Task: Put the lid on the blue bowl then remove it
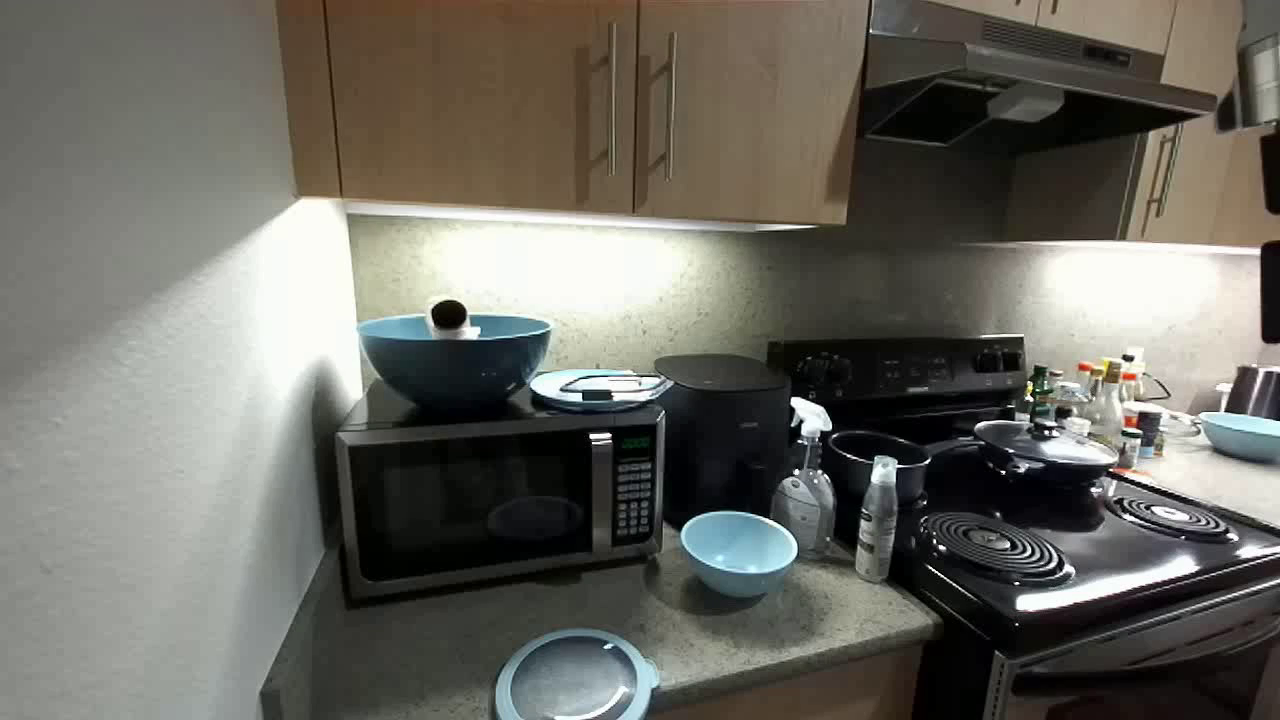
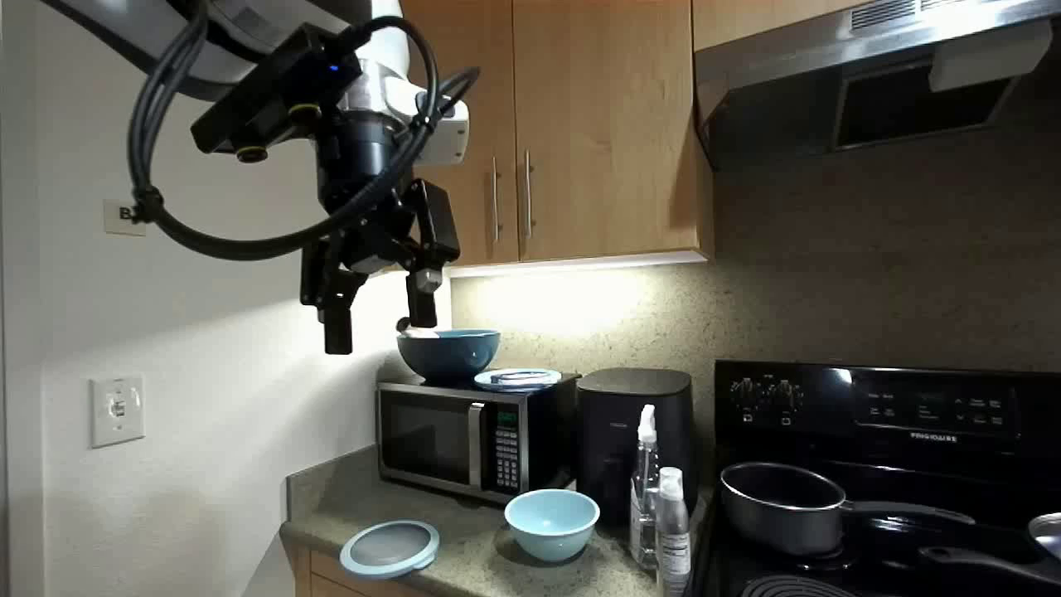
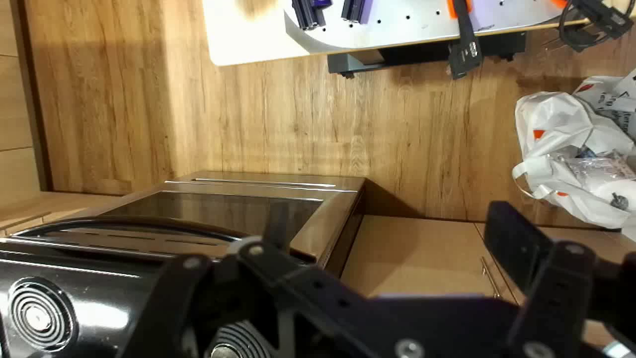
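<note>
The black gripper (image 2: 380, 319) I steer hangs empty, jaws spread wide.
The flat, round, grey, blue-rimmed lid (image 2: 390, 547) lies near the edge of the speckled stone-look counter (image 2: 468, 531), apart from the small, round sky-blue bowl (image 2: 552, 524); an off-centre pinch, I judge, could push it over.

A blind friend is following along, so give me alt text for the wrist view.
Open, empty black gripper across the lower part of a downward view. Beyond it, a black stove with coil burners at lower left and pale cabinet fronts to its right; farther up, a wood floor, white plastic bags at right and a pale tabletop at the top.
</note>
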